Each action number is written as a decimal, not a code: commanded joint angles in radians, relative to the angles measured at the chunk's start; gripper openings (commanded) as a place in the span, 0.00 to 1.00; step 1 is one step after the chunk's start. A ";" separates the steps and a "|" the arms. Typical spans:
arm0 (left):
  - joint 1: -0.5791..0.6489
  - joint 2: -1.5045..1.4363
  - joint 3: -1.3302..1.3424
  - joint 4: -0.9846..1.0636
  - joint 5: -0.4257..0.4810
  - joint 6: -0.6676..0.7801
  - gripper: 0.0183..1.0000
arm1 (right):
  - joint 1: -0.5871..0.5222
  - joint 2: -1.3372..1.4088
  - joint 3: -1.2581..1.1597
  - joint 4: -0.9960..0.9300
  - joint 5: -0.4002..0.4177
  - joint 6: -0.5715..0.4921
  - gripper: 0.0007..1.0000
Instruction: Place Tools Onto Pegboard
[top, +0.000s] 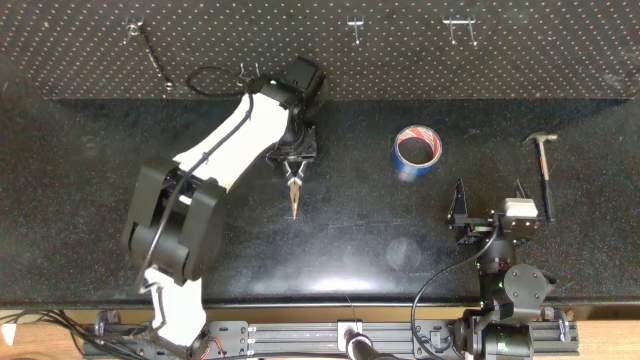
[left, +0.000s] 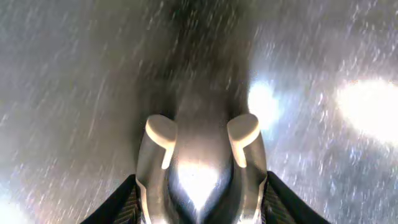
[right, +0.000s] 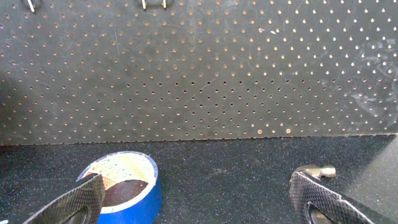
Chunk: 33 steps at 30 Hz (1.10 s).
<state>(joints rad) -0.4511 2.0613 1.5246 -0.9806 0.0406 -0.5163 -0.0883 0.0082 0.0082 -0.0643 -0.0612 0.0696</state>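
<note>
Left claw (top: 293, 165) over the pliers (top: 295, 197), all blurry.
I can't tell its grip; right claw (top: 489, 192) wide, its finger (right: 73, 204) hiding some tape (right: 144, 198).

The tape roll (top: 417, 150) lies on the table (top: 350, 235), with the pliers (top: 294, 195) at its nine o'clock, the hammer (top: 543, 165) at three and the pegboard (top: 400, 60) at twelve, a wrench (top: 152, 55) hanging toward ten.

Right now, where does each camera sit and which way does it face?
Top view: fixed overhead, looking down at table and pegboard; shows left arm, right arm, left tool holding pliers.
Left wrist view: on that wrist, facing table; its fingers show.
Right wrist view: on that wrist, facing pegboard; open right tool shows.
Shared: top and right wrist views show tape roll and hammer.
</note>
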 joint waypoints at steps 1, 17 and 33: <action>0.002 -0.391 -0.004 -0.055 -0.154 -0.003 0.01 | 0.007 -0.007 -0.004 -0.002 0.002 0.000 0.98; 0.021 -0.674 -0.810 1.785 -0.713 0.431 0.01 | 0.007 -0.007 -0.004 -0.002 0.002 0.000 0.98; 0.059 -0.484 -0.659 1.777 -0.585 0.417 0.01 | 0.007 -0.007 -0.004 -0.002 0.002 0.000 0.98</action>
<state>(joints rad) -0.4015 1.5784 0.8352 0.7853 -0.5560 -0.0982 -0.0883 0.0074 0.0082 -0.0643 -0.0612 0.0700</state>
